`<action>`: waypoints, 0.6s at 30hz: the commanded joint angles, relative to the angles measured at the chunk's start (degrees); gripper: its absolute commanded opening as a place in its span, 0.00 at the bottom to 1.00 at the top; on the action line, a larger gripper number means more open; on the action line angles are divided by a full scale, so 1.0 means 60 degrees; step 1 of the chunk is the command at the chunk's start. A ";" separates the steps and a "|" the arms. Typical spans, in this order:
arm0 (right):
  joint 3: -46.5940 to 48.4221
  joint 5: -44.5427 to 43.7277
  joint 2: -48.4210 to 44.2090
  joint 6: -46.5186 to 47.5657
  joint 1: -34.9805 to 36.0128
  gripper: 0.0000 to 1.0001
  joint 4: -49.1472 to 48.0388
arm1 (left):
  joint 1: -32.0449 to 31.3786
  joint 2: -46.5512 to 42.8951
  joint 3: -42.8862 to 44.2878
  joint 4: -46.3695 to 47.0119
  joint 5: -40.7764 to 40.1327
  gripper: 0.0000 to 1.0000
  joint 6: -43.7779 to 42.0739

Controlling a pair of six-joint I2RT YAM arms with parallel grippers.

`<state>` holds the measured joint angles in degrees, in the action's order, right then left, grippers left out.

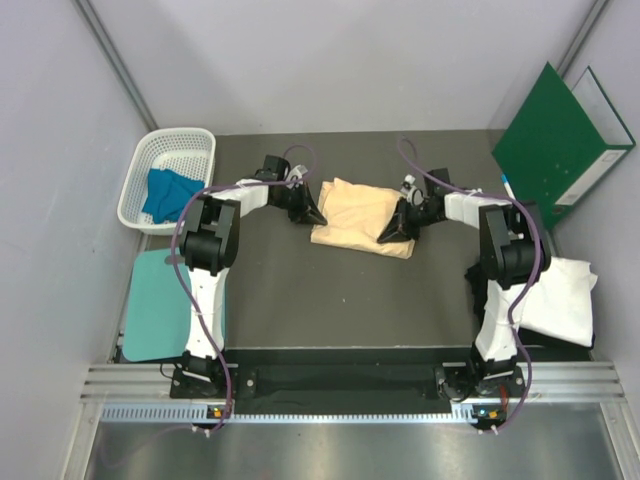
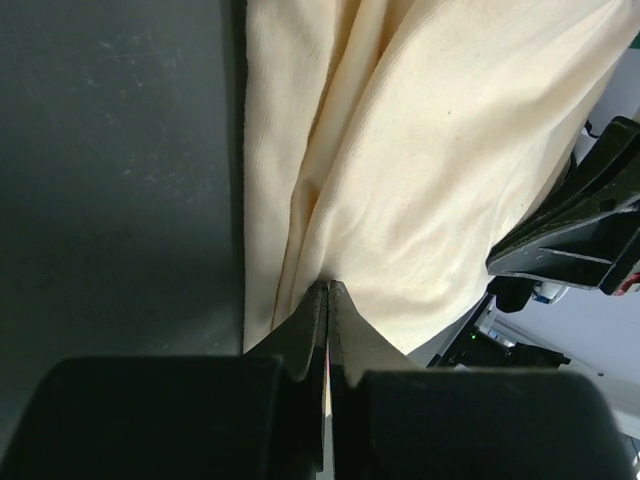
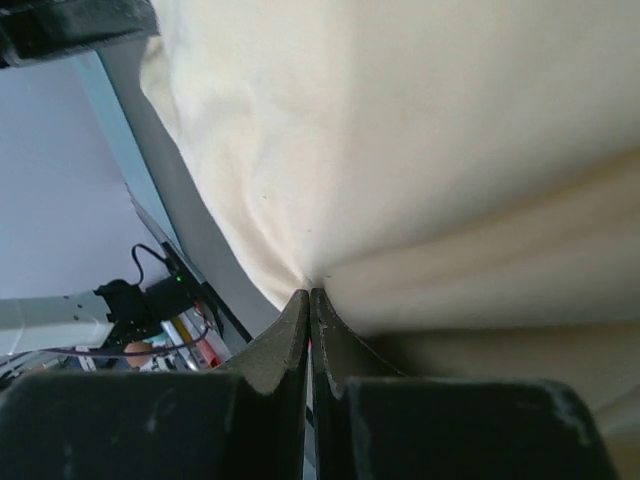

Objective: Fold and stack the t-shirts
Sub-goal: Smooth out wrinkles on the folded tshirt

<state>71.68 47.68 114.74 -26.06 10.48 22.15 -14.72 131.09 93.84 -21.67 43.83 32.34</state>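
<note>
T-shirt of soft pale peach-yellow cloth (image 1: 358,212) lies roughly folded on the dark desk (image 1: 330,290), middle toward the far side. Left fingers (image 2: 322,312) are pinched shut on its left edge, right fingers (image 3: 303,312) on its near right corner. Light and limp, it should sag between holds; hems and corners look the surest grip. Blue t-shirt (image 1: 165,195) sits in a white plastic basket (image 1: 140,160) far left; white t-shirt (image 1: 560,295) lies near right.

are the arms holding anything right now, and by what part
Both hold the peach-yellow t-shirt: the left gripper is shut on a fold near its left edge, the right gripper on a fold near its right side.
</note>
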 commanded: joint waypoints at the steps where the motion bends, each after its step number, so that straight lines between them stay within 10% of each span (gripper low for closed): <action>1: -0.0081 -0.0460 0.0330 0.1018 0.0084 0.00 0.1843 | -0.0037 -0.0124 0.0077 -0.0445 -0.0260 0.00 -0.0468; 18: 0.0093 -0.2042 -0.1556 0.1019 0.0011 0.00 0.1244 | -0.0007 -0.1046 0.0517 -0.0097 -0.0743 0.01 -0.1010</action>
<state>68.73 42.81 112.75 -21.98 10.68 28.32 -14.90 130.19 94.48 -24.14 42.24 28.64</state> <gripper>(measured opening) 0.003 0.010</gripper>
